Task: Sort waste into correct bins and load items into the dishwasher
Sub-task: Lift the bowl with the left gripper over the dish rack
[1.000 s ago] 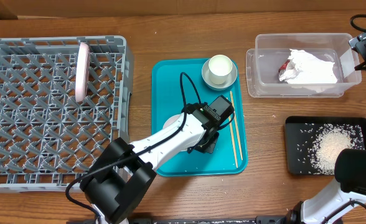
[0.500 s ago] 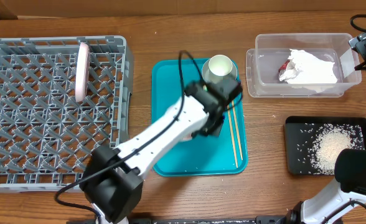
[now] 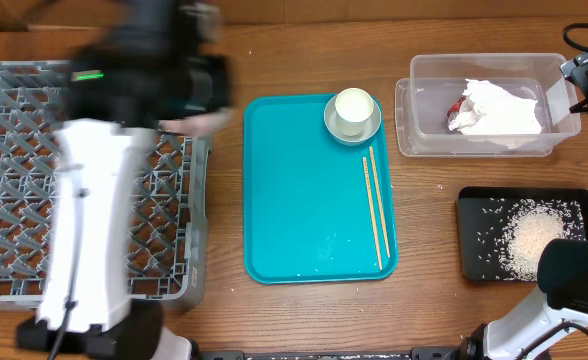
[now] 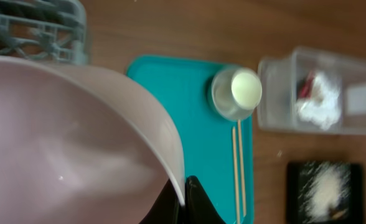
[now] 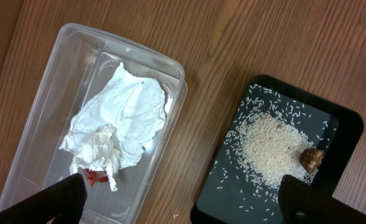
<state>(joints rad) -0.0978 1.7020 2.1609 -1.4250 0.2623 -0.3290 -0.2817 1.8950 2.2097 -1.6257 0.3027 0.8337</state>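
Note:
My left gripper (image 4: 184,198) is shut on the rim of a pale pink bowl (image 4: 65,137), which fills the lower left of the left wrist view. In the overhead view the blurred left arm (image 3: 94,200) lies over the grey dishwasher rack (image 3: 174,250), with the bowl (image 3: 202,122) showing at its right wall. A white cup (image 3: 353,108) stands in a grey-green saucer (image 3: 371,129) on the teal tray (image 3: 304,200), next to two chopsticks (image 3: 375,205). My right gripper (image 5: 183,199) hangs open above the gap between the bins.
The clear tub (image 3: 424,110) holds a white napkin (image 5: 124,118) and a red wrapper (image 5: 93,177). The black tray (image 5: 233,193) holds rice (image 5: 270,146) and a brown scrap (image 5: 312,158). The left arm hides much of the rack.
The left arm lifted the bowl off the teal tray and swung left and back, over the rack. The right arm has not moved.

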